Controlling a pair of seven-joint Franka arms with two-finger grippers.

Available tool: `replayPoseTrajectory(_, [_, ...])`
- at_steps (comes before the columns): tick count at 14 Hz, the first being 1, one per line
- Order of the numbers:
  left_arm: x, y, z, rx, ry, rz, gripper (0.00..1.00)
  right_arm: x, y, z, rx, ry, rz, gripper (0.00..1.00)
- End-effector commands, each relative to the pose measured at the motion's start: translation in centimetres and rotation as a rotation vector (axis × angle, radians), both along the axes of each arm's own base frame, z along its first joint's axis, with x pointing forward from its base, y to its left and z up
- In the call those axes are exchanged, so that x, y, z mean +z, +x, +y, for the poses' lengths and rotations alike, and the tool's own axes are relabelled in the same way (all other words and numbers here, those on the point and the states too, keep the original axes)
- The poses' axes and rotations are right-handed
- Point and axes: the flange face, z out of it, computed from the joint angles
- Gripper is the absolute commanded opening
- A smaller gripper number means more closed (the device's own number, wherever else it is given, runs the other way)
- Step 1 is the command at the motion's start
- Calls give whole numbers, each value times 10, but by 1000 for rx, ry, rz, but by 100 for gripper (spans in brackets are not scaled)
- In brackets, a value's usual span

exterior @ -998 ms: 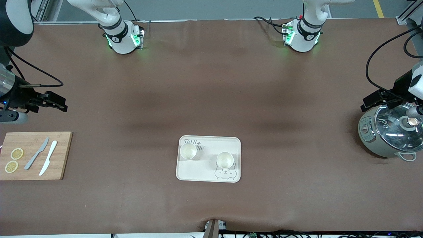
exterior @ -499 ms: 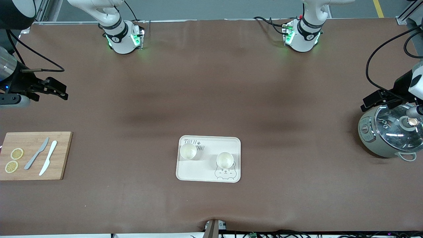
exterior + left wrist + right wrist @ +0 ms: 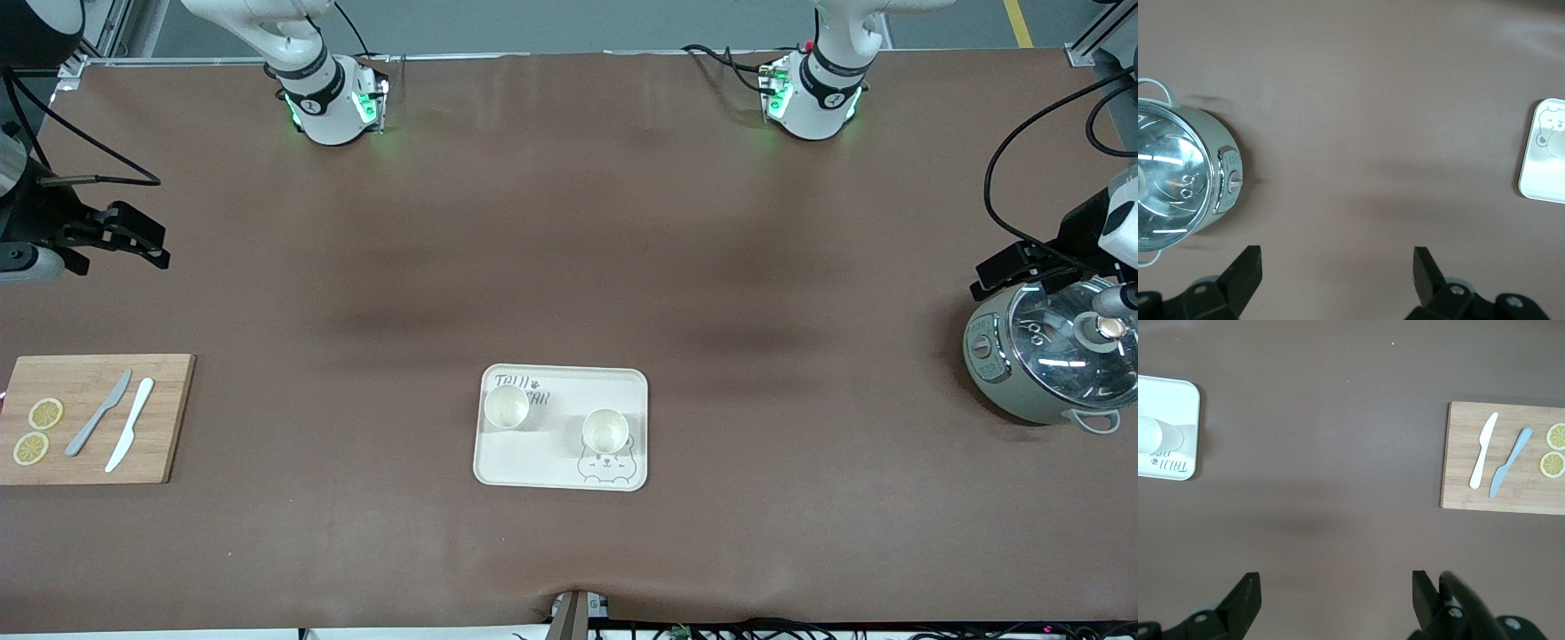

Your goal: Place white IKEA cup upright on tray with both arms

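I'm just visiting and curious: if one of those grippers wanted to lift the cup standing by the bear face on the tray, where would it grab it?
Probably by the rim, coming straight down from above. The cup stands upright with its mouth open to the top, so one finger could slip inside and one outside the wall. The other cup stands apart on the tray, leaving room.

Two white jointed arms with black joint bands. Each base (image 3: 329, 98) is a rounded white pedestal carrying a black ring, a small black mark and green indicator lights; the second base (image 3: 813, 93) also has black cables and a red fitting. Right gripper (image 3: 133, 236): black, angular, fed by a thin black cable. Left gripper (image 3: 1013, 271): black, with looping black cables. Wrist views show black tapered jaws set wide, with screw holes.
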Motion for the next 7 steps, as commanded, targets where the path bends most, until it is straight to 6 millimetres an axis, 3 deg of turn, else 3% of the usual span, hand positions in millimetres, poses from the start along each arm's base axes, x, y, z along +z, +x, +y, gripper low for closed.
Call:
replayPoseTrajectory(1, [3,1,1,3,-9,6,100,6,-4,-5,11,-18,8,100])
replayPoseTrajectory(7, [2,1,1,3,-9,8,100,3,-9,-10,-14,-13,53,100])
